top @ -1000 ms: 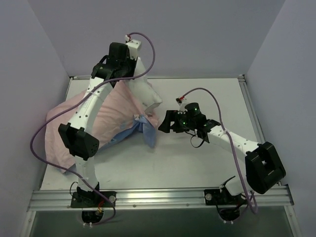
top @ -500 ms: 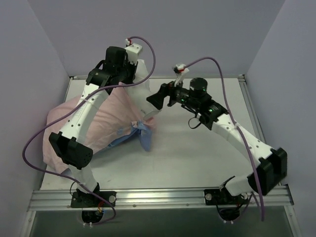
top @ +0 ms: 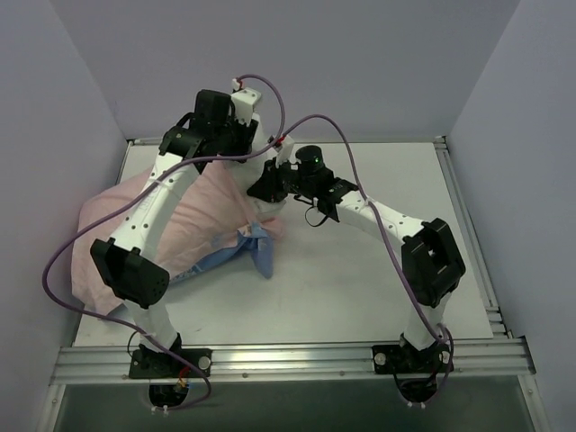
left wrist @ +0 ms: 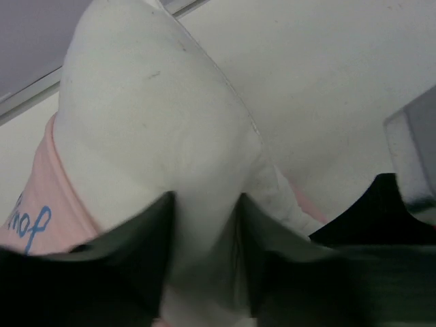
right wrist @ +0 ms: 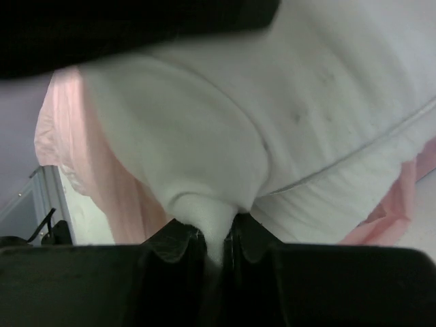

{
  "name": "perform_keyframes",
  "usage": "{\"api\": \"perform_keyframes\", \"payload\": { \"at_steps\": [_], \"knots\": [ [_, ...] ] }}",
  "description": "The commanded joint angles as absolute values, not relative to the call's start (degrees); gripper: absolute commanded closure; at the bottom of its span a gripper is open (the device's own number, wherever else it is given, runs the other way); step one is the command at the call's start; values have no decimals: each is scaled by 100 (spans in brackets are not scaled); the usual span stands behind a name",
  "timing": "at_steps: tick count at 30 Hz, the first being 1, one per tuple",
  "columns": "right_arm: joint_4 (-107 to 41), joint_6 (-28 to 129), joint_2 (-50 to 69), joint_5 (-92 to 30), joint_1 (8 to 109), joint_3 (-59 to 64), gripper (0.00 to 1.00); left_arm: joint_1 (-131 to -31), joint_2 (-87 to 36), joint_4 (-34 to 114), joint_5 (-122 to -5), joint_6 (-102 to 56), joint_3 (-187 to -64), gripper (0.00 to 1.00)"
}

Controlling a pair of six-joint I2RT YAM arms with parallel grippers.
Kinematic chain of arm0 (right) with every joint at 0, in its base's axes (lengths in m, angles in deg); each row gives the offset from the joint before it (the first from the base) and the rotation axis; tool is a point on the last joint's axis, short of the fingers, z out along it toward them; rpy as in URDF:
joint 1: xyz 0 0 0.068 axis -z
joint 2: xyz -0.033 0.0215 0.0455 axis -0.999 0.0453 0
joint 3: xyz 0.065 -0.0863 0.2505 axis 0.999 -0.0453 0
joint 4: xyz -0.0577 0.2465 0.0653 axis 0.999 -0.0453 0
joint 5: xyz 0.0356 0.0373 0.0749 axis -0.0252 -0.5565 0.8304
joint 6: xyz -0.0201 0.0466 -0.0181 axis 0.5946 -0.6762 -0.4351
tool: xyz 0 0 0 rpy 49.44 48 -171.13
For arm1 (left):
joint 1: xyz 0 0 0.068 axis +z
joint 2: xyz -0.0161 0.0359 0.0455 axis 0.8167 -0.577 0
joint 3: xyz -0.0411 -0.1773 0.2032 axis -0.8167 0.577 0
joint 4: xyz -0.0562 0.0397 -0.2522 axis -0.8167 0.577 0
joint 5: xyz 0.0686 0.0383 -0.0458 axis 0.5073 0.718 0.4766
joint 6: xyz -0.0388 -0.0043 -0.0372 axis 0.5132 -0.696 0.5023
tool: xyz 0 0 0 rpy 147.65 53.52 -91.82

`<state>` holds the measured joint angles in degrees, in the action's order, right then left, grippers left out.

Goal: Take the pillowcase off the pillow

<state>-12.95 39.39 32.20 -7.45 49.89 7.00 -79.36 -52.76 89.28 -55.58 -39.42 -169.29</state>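
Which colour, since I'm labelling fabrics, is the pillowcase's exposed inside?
Pale pink; the pillowcase shows best in the top external view.

- White table (top: 360,288): flat and matte, its bare part lies on the near and right sides.
- Aluminium rail (top: 297,362): slotted, runs left to right along the table's near edge.
- Metal edging (top: 378,141): a thin strip along the far edge, with a similar one down the right edge.
- Far wall (top: 360,63), left wall (top: 45,135) and right wall (top: 531,135): plain pale lilac-grey panels enclosing the table on three sides.
- Dark floor (top: 297,405): a dim band just nearer than the rail.
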Motion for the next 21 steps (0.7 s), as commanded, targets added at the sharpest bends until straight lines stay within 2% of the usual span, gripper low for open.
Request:
{"api": "perform_keyframes", "payload": {
  "at_steps": [1, 2, 5, 7, 9, 10, 12, 13, 16, 19, 21],
  "knots": [
    [-775, 3540, 3491, -220, 4952, 712, 100, -7972, -4942, 8781, -6156, -4233, -17480, 19],
    [-643, 3287, 3482, -166, 4987, 634, 100, -7972, -5021, 9054, -6331, -4409, -17612, 6],
    [-195, 2847, 3412, -121, 5127, 458, 100, -7850, -4969, 10311, -6640, -4885, -18096, 6],
    [245, 2328, 3342, -147, 5294, 212, 100, -7429, -4531, 11012, -6911, -5034, -18009, 6],
    [404, 1968, 3342, -235, 5347, 167, 100, -7138, -3899, 11568, -7045, -5341, -17746, 6],
    [448, 1871, 3359, -244, 5339, 167, 100, -7085, -3653, 11892, -6662, -5604, -17049, 6],
    [701, 1468, 3350, -376, 5286, 150, 100, -7102, -2748, 11730, -6282, -5650, -15861, 6],
    [790, 1326, 3359, -411, 5217, 141, 100, -7110, -2493, 11372, -6193, -5598, -14715, 6],
    [1107, 789, 3429, -657, 5076, 123, 100, -7189, -1762, 10737, -6595, -5685, -13434, 6],
    [1107, 552, 3552, -842, 4979, 211, 100, -7582, -1611, 10174, -6975, -5502, -13297, 6],
    [1081, 472, 3614, -920, 4952, 229, 100, -7935, -1918, 9745, -6300, -5361, -13359, 6]
  ]
}}
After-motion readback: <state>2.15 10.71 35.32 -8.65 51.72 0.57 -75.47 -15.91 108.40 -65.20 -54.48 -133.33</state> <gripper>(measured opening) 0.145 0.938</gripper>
